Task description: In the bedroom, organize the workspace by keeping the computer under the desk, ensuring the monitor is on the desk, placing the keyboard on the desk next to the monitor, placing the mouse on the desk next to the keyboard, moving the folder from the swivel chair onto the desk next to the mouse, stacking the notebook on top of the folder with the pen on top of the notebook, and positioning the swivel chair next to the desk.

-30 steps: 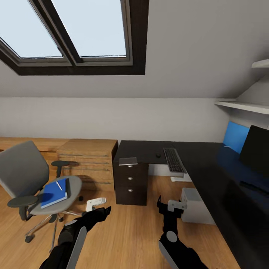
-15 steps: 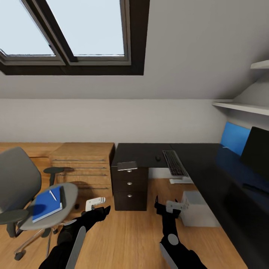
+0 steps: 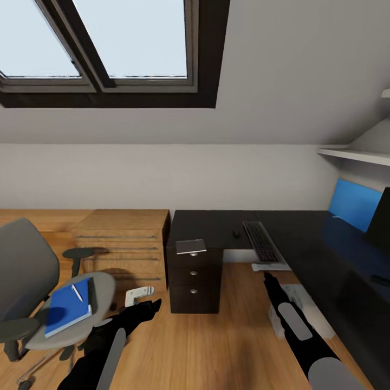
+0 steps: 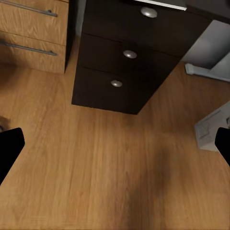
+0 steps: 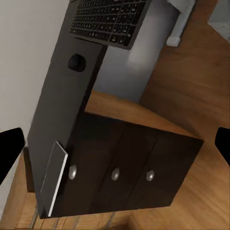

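Bare wood floor (image 3: 200, 346) lies open at 12 o'clock between both arms. The black drawers (image 3: 195, 279) block straight ahead, the wood drawer unit (image 3: 122, 244) at 11 o'clock. The swivel chair (image 3: 38, 292) crowds 9 o'clock, while the computer (image 3: 303, 314) under the surface (image 3: 325, 260) closes off 2 o'clock.

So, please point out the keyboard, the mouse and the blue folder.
keyboard (image 3: 262, 242), head view, middle of the keys.
mouse (image 3: 236, 234), head view, its rounded top.
folder (image 3: 65, 309), head view, bare blue cover.
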You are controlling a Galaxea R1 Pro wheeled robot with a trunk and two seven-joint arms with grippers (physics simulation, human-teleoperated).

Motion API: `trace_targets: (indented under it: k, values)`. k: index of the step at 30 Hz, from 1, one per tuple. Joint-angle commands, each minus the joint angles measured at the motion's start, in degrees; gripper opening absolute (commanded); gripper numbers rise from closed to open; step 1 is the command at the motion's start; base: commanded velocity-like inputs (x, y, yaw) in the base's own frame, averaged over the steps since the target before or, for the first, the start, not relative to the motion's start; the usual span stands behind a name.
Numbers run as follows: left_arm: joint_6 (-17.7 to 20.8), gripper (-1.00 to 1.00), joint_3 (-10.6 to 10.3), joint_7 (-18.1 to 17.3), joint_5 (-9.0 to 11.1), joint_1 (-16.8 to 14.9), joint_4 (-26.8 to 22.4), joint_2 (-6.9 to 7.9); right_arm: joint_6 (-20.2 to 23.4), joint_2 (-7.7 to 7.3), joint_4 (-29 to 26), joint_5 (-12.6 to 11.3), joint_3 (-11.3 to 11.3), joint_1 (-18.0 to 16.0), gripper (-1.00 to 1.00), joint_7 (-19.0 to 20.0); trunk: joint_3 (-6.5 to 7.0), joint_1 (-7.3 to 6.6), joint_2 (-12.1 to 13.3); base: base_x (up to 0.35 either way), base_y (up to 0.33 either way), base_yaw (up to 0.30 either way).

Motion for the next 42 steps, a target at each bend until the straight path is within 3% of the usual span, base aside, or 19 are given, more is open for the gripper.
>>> trace_targets:
  k: [1, 9, 11, 12, 14, 26, 42]
  values:
    - [0.3, 1.00, 0.0, 0.4, 0.6, 0.0, 0.2, -0.07, -0.2, -0.05, -0.4, 0.1, 0.3, 0.0, 1.00, 0.6, -0.08, 0.02, 0.0, 0.140, -0.058, 0.000]
    - [0.2, 1.00, -0.1, 0.2, 0.6, 0.0, 0.3, -0.10, 0.0, 0.02, -1.6, 1.0, 0.4, 0.0, 1.00, 3.6, -0.08, 0.02, 0.0, 0.045, -0.019, 0.000]
    - [0.4, 1.00, -0.1, 0.1, 0.7, 0.0, -1.7, -0.22, 0.1, -0.33, -1.9, 1.1, 0.3, 0.1, 1.00, 3.8, -0.08, 0.02, 0.0, 0.003, -0.001, 0.000]
    - [0.5, 1.00, -0.1, 0.2, 0.7, 0.0, -4.6, -0.51, 0.1, -0.78, -2.4, 1.2, 0.1, 0.1, 1.00, 3.9, -0.26, 0.24, -0.4, 0.000, 0.000, 0.000]
    - [0.6, 1.00, -0.1, 0.2, 0.7, 0.0, -5.2, -0.60, 0.1, -0.89, -2.7, 1.2, 0.1, 0.1, 1.00, 3.9, -0.62, 0.68, -1.3, 0.000, 0.000, 0.000]
    - [0.7, 1.00, -0.1, 0.3, 0.7, 0.0, -5.6, -0.69, 0.4, -3.43, -2.6, 1.1, 0.1, 0.1, 1.00, 4.0, -2.77, 3.32, -6.1, 0.000, 0.000, 0.000]
    - [0.7, 1.00, -0.1, 0.3, 0.7, 0.0, -5.2, -0.93, 0.4, -3.58, -2.4, 1.0, 0.2, 0.1, 1.00, 4.2, -5.65, 6.83, -12.5, 0.000, 0.000, 0.000]
